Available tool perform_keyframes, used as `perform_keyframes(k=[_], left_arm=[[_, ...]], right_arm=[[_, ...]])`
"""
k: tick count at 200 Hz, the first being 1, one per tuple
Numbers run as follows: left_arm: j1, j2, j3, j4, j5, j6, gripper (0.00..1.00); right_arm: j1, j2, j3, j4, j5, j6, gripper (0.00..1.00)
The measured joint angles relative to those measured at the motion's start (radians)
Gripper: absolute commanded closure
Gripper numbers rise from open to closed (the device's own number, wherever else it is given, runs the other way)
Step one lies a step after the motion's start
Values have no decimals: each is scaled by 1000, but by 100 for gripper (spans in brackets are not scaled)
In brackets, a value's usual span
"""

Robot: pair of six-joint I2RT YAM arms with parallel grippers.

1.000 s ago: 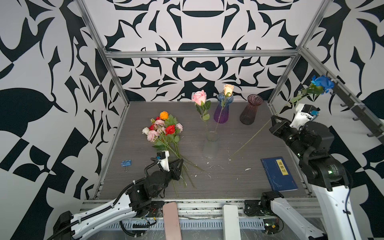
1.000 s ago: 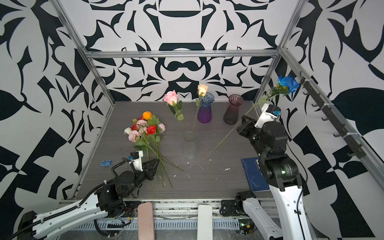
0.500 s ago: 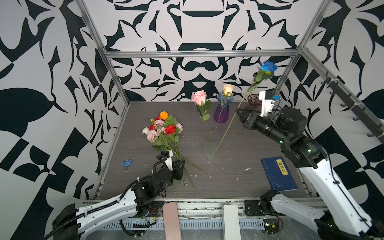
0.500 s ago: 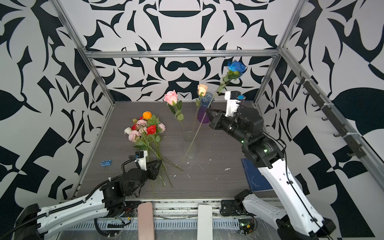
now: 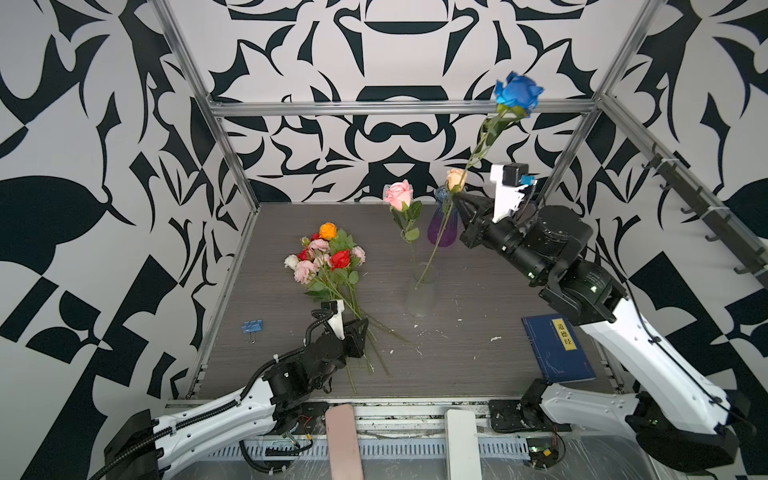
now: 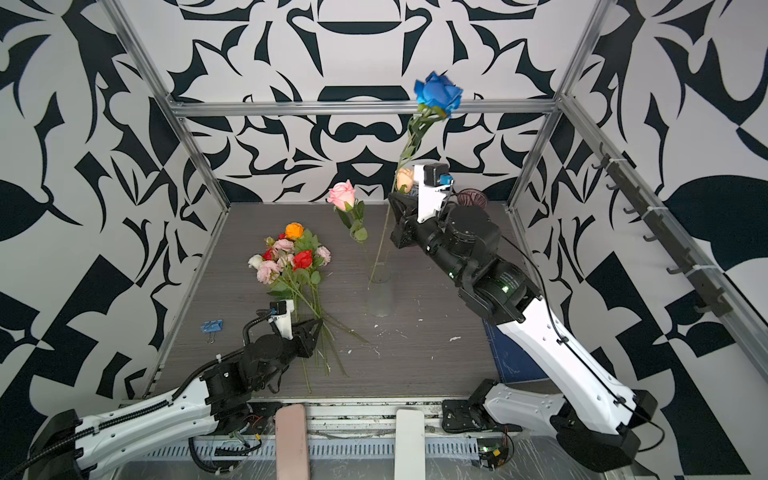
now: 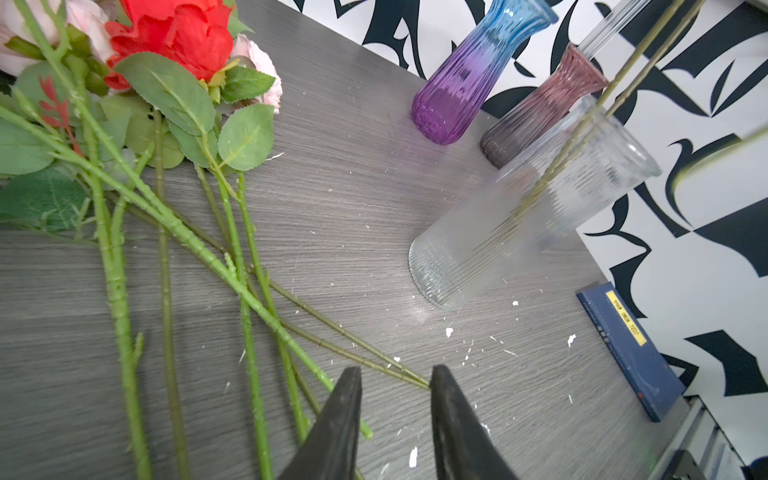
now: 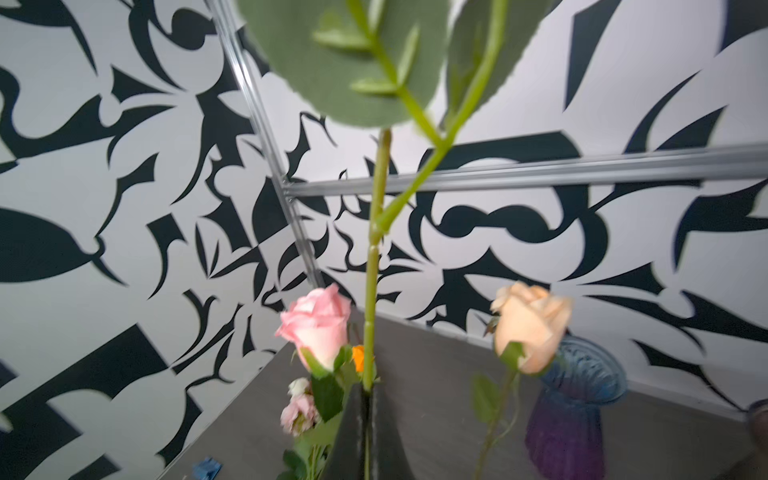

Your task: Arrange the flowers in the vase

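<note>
Grey tabletop, black-and-white patterned enclosure around it. Our right hand is clamped on the blue rose mid-stem. The head is up high and the stem slants down, its tip just outside the mouth of the clear vase, which carries the pink rose. Our left hand sits low over the stem ends of the flower bunch lying on the tabletop — fingers apart, and we see nothing between them. One peach rose stands in the clear vase.
</note>
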Motion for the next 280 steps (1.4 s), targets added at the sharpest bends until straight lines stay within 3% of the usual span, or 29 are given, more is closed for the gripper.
perform_keyframes(k=[53, 147, 254, 270, 280], left_arm=[[2, -3, 0, 5, 9, -2, 68], [6, -24, 0, 5, 10, -3, 68], [10, -44, 0, 5, 10, -17, 68], [11, -44, 0, 5, 10, -17, 68], [11, -44, 0, 5, 10, -18, 68]], right_arm=[[-1, 14, 77, 22, 88, -44, 100], [-1, 40, -33, 54, 141, -85, 100], [-1, 93, -121, 10, 146, 20, 100], [-1, 116, -119, -3, 138, 33, 73], [-1, 134, -109, -21, 131, 28, 62]])
